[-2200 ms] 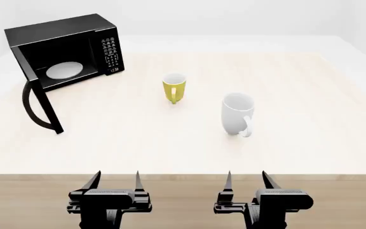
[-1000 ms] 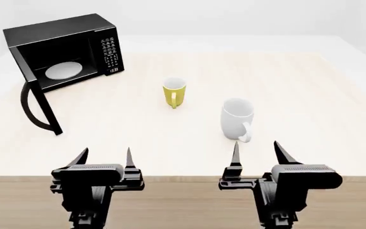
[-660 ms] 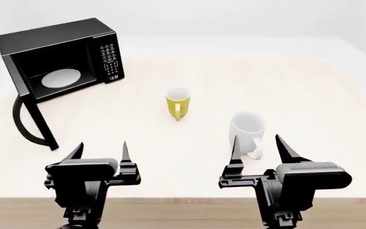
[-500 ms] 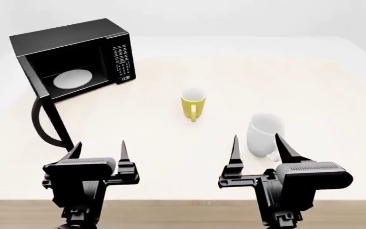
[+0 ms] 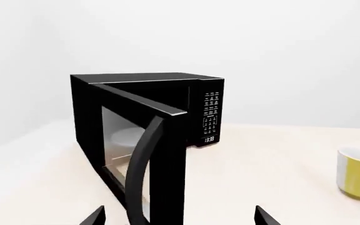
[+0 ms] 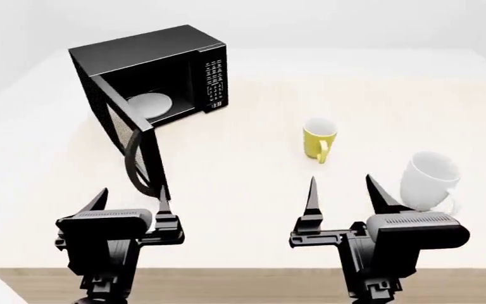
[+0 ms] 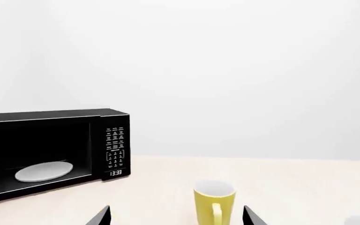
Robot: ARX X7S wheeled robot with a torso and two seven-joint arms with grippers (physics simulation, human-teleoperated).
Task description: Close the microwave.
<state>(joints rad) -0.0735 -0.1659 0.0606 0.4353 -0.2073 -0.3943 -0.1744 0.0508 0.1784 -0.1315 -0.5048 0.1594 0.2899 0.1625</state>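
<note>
The black microwave (image 6: 162,57) stands at the far left of the table, its windowed door (image 6: 124,136) swung wide open toward me, curved handle (image 6: 133,171) on its free edge. A white plate (image 6: 149,103) lies inside. My left gripper (image 6: 129,197) is open and empty, just in front of the door's free edge. In the left wrist view the door (image 5: 161,159) and handle (image 5: 139,173) fill the space between the open fingertips. My right gripper (image 6: 342,190) is open and empty, well right of the microwave (image 7: 55,145).
A yellow mug (image 6: 319,139) stands mid-table, also in the right wrist view (image 7: 213,201) and left wrist view (image 5: 358,178). A white mug (image 6: 429,180) stands at the right, close behind my right gripper's fingers. The light wooden table (image 6: 243,183) ends just below the grippers.
The view has shifted, so the microwave and mugs now sit further right in the frame. Both grippers have risen forward over the table; the left one now sits at the door's edge.
</note>
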